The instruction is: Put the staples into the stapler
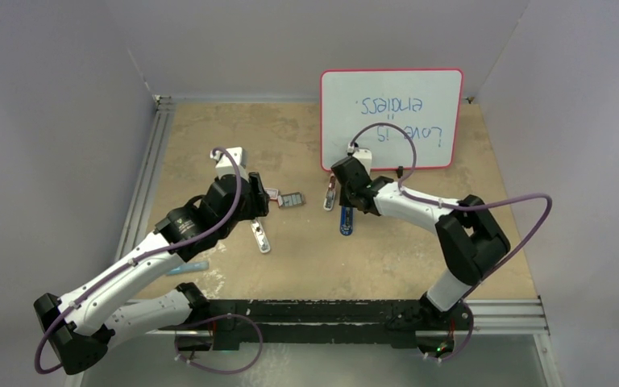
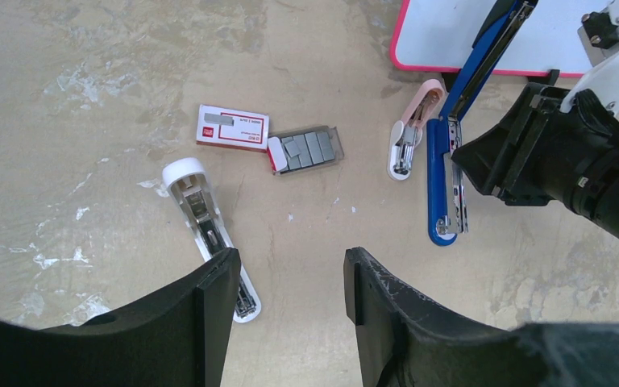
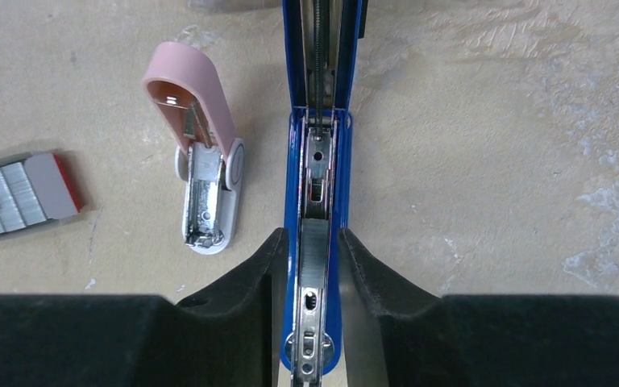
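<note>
The blue stapler [image 3: 318,161] lies open on the table, its top [image 2: 492,48] swung back toward the whiteboard. A grey strip of staples [image 3: 316,250] sits in its metal channel. My right gripper [image 3: 310,242] straddles the stapler's front end, its fingers slightly open with thin gaps on both sides. More staples [image 2: 306,149] lie in a small open tray to the left. My left gripper [image 2: 290,274] hovers open and empty above the bare table, right of a white stapler [image 2: 209,234]. In the top view the stapler [image 1: 346,219] lies under the right gripper [image 1: 346,201].
A pink mini stapler [image 3: 201,161] lies open just left of the blue one. A red-and-white staple box [image 2: 232,127] sits beside the tray. A whiteboard [image 1: 391,117] leans at the back. A light-blue stick [image 1: 187,267] lies near the left arm.
</note>
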Controlling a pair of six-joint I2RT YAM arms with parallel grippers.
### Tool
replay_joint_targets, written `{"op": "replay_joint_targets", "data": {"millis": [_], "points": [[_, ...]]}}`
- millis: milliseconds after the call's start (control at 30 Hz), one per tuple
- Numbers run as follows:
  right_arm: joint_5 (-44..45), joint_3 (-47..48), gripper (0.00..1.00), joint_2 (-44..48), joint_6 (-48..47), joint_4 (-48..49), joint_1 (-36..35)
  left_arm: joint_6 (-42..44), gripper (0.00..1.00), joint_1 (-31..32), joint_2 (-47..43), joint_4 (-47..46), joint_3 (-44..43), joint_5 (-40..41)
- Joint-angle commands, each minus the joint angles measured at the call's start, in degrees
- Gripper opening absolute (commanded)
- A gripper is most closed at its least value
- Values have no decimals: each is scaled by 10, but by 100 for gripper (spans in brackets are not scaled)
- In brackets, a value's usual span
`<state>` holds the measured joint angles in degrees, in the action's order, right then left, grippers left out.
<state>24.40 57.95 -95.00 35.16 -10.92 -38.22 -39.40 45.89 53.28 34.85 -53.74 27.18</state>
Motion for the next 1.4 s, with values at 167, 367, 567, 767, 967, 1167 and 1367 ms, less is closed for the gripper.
{"op": "replay_joint_targets", "data": {"millis": [167, 367, 567, 767, 967, 1167, 1367], "points": [[-67, 28, 33, 57, -35, 57, -16, 3, 50, 1, -27, -32, 7, 0], [-73, 86, 41, 2, -27, 70, -78, -4, 50, 1, -57, -40, 18, 18], [-74, 168, 51, -96, -51, 77, -112, -4, 50, 1, -69, -41, 22, 32], [-57, 250, 35, -178, -65, 43, -118, -3, 50, 1, -58, -41, 21, 34], [-69, 266, 38, -203, -84, 41, -123, -2, 50, 1, -58, -39, 21, 37], [-74, 274, 40, -222, -91, 36, -127, -2, 50, 1, -56, -40, 20, 35], [-73, 287, 40, -238, -99, 31, -130, -3, 50, 1, -55, -39, 21, 36]]}}
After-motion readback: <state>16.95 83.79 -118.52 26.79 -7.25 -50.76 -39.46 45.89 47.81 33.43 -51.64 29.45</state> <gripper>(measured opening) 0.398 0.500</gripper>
